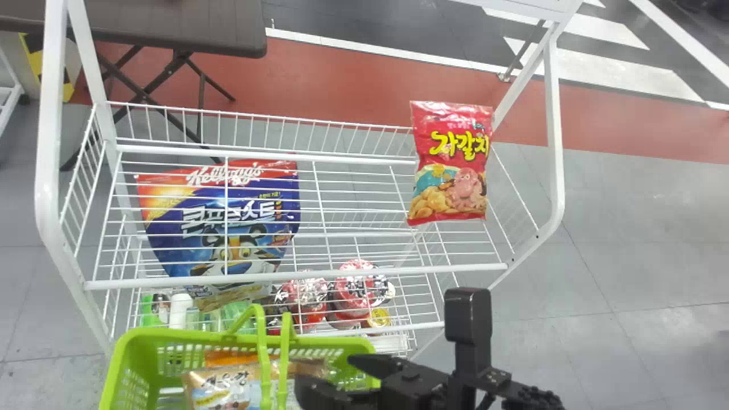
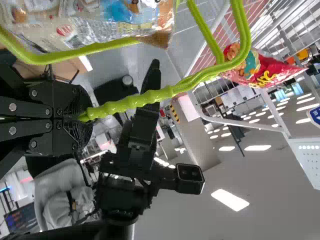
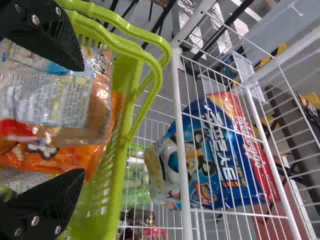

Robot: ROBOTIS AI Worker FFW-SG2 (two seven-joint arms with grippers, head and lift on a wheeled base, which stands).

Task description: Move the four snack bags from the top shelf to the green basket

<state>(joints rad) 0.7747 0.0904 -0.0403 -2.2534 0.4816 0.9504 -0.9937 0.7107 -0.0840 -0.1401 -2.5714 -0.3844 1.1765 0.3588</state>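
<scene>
At the left, the open-topped green plastic basket (image 1: 188, 337) sits close against the front of the white wire rack (image 1: 342, 273). The left gripper has its black fingers closed on the basket's ribbed green handle (image 2: 150, 97), presumably to steady it. Inside the basket lie a beige, glossy snack bag with a printed front (image 1: 219, 393) and, beneath it, a bright orange snack bag (image 3: 75, 155). So at least two bags are in; more wrapping shows around them, but I cannot tell whether it belongs to a third.

Behind the basket, also toward the left, a large blue cereal pouch with a red top (image 1: 228, 222) shows through the wires of the top shelf. It seems to belong to the tier below, so I judge it is not one of the four.

Over the basket's right part is the right gripper (image 1: 323, 373), its two flat black fingers spread wide with the beige bag lying below, apparently unheld. To its right, a bright red snack bag with yellow lettering (image 1: 453, 162) rests at the right end of the top shelf. That one is left to fetch; if the basket holds three, it is the last, and the task is mostly done.
</scene>
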